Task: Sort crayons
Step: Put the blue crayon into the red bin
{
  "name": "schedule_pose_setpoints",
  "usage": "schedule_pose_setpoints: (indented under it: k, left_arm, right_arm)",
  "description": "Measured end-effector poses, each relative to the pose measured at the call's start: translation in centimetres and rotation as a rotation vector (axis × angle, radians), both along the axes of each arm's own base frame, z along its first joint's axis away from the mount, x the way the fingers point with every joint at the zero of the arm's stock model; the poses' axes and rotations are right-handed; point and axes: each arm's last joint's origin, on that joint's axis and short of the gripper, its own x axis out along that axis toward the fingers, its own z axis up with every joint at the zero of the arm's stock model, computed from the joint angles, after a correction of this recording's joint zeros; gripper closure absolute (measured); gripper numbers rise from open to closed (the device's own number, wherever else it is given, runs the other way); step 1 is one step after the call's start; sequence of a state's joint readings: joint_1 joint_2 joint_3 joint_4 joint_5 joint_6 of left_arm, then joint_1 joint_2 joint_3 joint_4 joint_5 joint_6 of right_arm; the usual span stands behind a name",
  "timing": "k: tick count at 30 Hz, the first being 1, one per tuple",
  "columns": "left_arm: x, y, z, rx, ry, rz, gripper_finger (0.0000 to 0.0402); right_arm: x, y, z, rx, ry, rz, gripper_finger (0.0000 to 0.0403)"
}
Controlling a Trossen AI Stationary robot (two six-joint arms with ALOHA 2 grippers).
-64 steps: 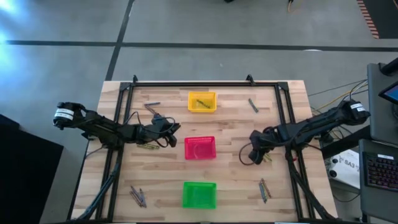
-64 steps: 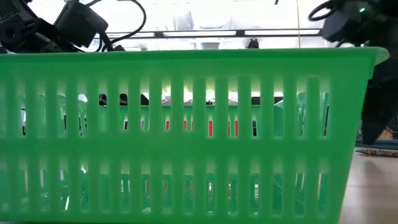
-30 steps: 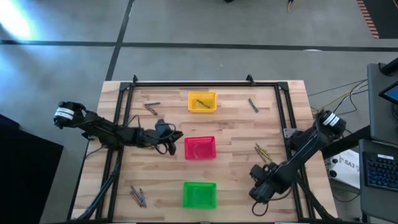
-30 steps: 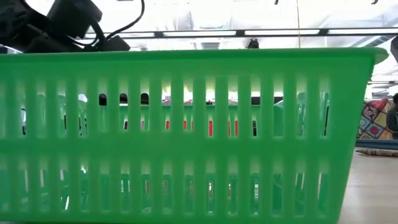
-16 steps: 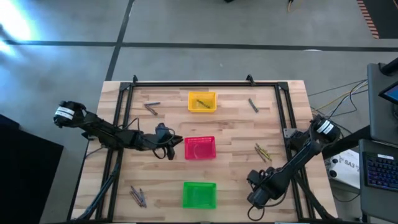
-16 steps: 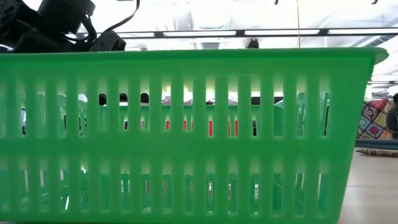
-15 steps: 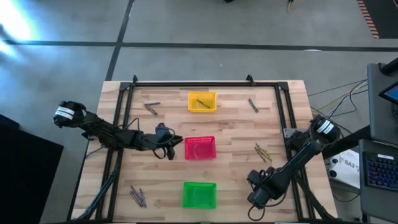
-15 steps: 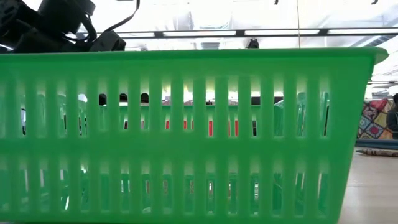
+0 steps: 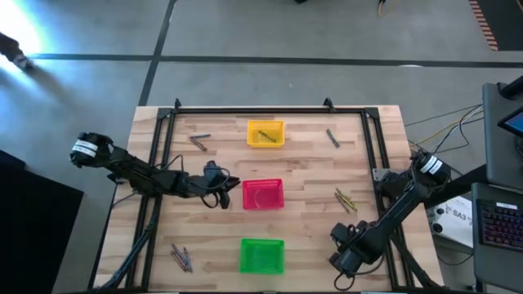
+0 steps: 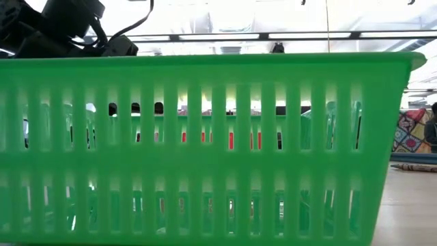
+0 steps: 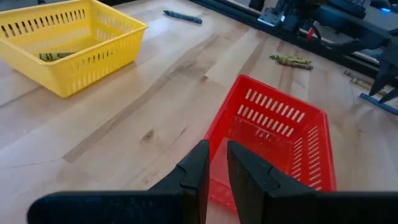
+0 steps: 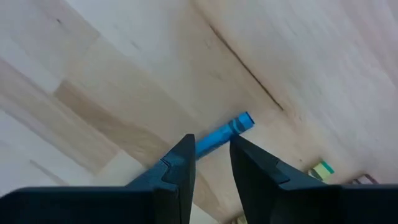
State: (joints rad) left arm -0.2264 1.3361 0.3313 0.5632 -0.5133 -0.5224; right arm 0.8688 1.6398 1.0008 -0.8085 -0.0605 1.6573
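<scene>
inside yellow basket [image 9: 265,134] lie olive crayons [image 9: 264,135]; red basket [image 9: 263,194] bare.

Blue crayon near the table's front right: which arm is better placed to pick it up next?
Right. The right gripper hangs directly over the blue crayon, which lies in line with its parted fingers. The left gripper is beside the red basket.

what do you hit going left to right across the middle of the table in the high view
left gripper → red basket → pair of olive-yellow crayons
</scene>
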Motion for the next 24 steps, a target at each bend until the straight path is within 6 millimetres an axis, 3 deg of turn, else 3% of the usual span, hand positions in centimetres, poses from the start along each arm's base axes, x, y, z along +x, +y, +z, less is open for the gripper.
schedule_pose_setpoints:
  k: [16,24]
  left_arm:
    - [0.0,0.0,0.0,-0.008,0.001,0.004,0.0361]
    - [0.0,0.0,0.0,-0.011,0.000,0.005,0.0361]
  right_arm:
    - [-0.7,-0.8,-1.6,-0.016,-0.021,0.035,0.0311]
    - [0.8,-2.0,-1.4,-0.064,-0.099,0.163,0.0381]
